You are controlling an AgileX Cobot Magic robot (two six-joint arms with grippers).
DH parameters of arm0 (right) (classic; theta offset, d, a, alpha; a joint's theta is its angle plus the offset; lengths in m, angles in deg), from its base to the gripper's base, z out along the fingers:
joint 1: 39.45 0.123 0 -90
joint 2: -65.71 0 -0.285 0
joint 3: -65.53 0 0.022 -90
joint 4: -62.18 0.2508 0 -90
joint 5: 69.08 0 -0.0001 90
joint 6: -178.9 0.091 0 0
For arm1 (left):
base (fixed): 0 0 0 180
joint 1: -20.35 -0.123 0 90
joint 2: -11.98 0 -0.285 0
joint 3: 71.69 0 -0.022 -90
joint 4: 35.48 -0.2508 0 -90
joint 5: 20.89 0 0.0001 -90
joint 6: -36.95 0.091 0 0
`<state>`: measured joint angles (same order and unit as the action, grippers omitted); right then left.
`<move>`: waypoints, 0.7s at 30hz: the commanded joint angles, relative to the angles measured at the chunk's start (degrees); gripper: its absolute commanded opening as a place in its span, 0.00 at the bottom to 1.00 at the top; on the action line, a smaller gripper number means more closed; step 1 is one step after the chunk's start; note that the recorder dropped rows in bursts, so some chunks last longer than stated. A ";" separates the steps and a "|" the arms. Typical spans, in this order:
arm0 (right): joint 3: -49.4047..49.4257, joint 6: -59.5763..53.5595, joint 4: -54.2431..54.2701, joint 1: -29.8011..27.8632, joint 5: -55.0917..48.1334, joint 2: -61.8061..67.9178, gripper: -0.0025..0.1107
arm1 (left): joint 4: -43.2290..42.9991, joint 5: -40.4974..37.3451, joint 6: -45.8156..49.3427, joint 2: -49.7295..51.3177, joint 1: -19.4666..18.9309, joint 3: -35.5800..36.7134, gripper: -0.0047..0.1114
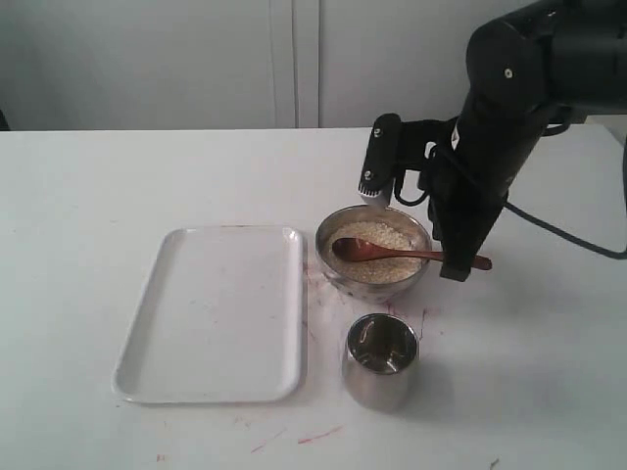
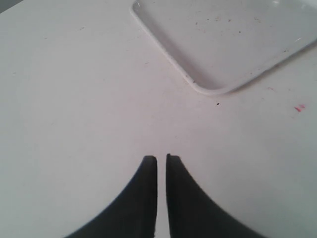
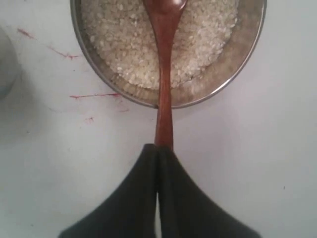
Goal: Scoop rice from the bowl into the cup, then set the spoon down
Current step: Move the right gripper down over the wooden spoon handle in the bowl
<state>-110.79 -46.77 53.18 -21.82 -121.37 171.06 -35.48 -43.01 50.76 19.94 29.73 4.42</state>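
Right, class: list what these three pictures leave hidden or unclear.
- the spoon: head cut off by the picture's edge, right wrist view.
- the cup: reflections inside, exterior view; whether it is empty is unclear.
- the left gripper: outside the exterior view.
- the bowl: part of the rim cut off, right wrist view.

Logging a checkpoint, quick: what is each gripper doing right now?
Left gripper: partly open, holding nothing.
Right gripper: closed on the spoon handle.
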 commanded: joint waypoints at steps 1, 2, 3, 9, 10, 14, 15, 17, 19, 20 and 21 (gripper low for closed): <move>0.32 -1.15 0.34 -0.61 1.68 -0.04 0.02 | 0.00 -1.91 -0.33 -0.17 0.12 0.53 0.16; 0.32 -1.26 0.34 -0.61 1.83 -0.04 0.03 | 0.00 -1.91 -0.33 -0.17 0.12 0.53 0.16; 0.32 -1.26 0.34 -0.61 1.83 -0.04 0.04 | 0.00 -1.91 -0.33 -0.17 0.12 0.53 0.16; 0.32 -1.26 0.34 -0.61 1.83 -0.04 0.30 | 0.00 -1.91 -0.33 -0.17 0.12 0.53 0.16; 0.32 -1.26 0.34 -0.61 1.83 -0.04 0.36 | 0.00 -1.91 -0.33 -0.17 0.12 0.53 0.16; 0.81 -2.13 0.24 -0.61 2.34 -0.04 0.43 | 0.00 -1.91 -0.33 -0.17 0.12 0.53 0.16; 1.11 -2.13 0.10 -0.61 2.63 -0.04 0.43 | 0.00 -1.91 -0.33 -0.17 0.12 0.53 0.16; 1.92 -2.13 -0.57 -0.61 3.08 0.32 0.43 | 0.00 -1.91 -0.33 -0.17 0.12 0.53 0.16; 2.80 -2.13 -1.46 -0.61 3.08 0.86 0.43 | 0.00 -1.91 -0.33 -0.17 0.12 0.53 0.16; 3.02 -2.13 -1.45 -0.61 2.93 1.24 0.43 | 0.00 -1.91 -0.33 -0.17 0.12 0.53 0.16; 3.16 -2.13 -1.45 -0.61 2.81 1.45 0.43 | 0.00 -1.91 -0.33 -0.17 0.12 0.53 0.16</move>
<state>-108.49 -48.30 52.29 -21.82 -118.75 171.93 -35.48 -43.01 50.76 19.94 29.73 4.42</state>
